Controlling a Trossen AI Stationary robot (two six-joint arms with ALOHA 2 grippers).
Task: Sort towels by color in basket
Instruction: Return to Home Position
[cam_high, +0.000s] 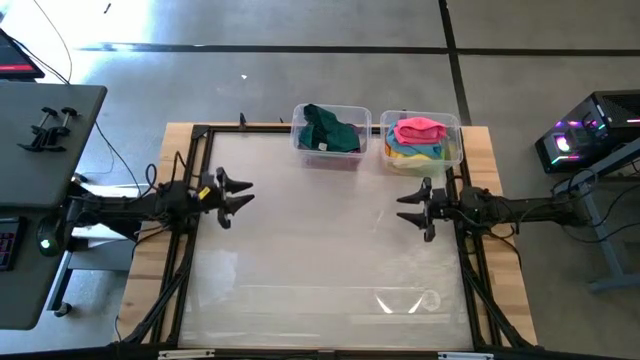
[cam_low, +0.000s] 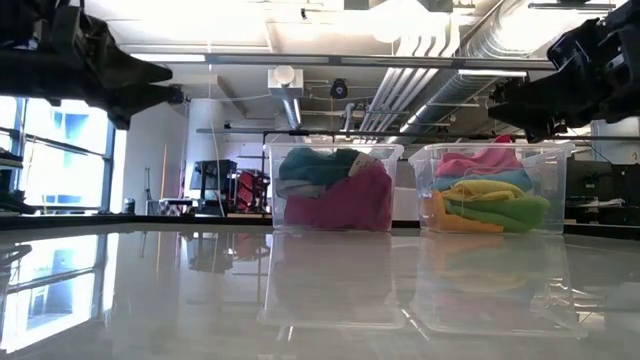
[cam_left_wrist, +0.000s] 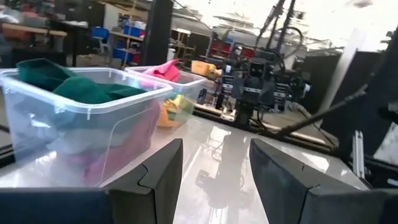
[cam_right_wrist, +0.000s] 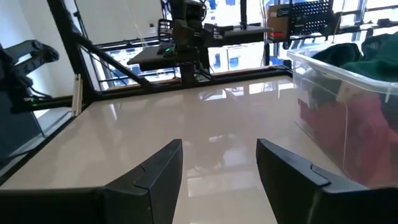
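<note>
Seemingly magenta towel (cam_low: 345, 205) half-hidden under green towel (cam_high: 328, 128); left gripper (cam_high: 248, 193), right gripper (cam_high: 402, 208) spread.

the glossy table (cam_high: 320, 250) holds a left bin (cam_high: 327, 159) and a right bin (cam_high: 421, 163) along its far edge.

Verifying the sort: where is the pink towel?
High view: the pink towel lies on top in the right clear bin, at the table's far edge.

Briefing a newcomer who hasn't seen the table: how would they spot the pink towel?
Two clear bins stand together at the table's far edge. In the right bin, the pink towel tops the pile; the left bin shows a dark green towel on top.
</note>
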